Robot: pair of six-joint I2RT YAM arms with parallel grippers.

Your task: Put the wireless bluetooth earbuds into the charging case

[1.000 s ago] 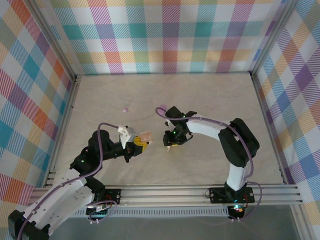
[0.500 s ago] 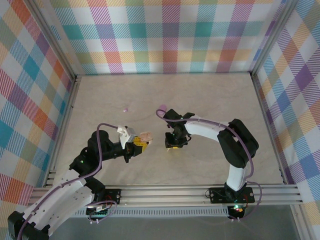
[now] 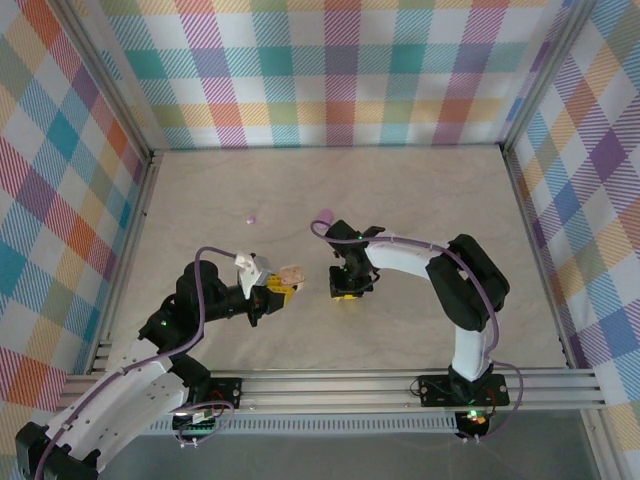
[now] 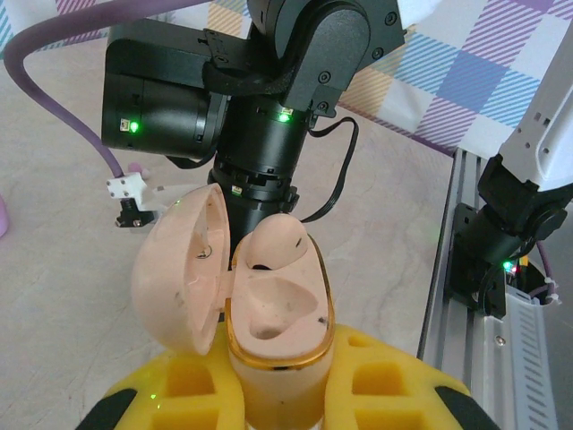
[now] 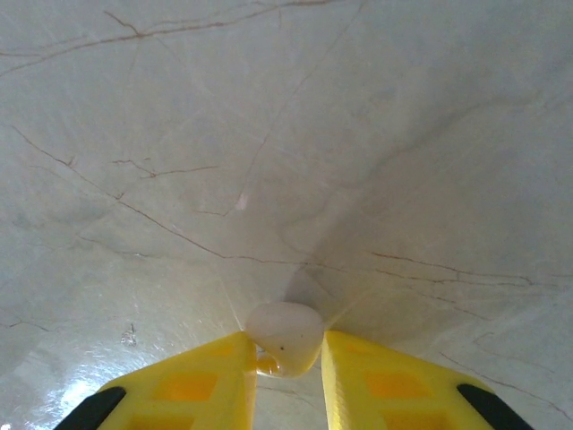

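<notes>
While the left gripper [image 4: 282, 363] clamps the open charging case [image 4: 273, 305] by its base, lid swung aside, one socket we can see looks empty, and a bud is seated in the other. The right gripper [image 5: 286, 372] sits low at the table [image 5: 376, 134], pinching a cream-white earbud [image 5: 285, 335] between its tips. We judge the task about half done: this bud needs carrying across and inserting, and a light purple bud [image 3: 249, 217] lies well apart, untouched.
</notes>
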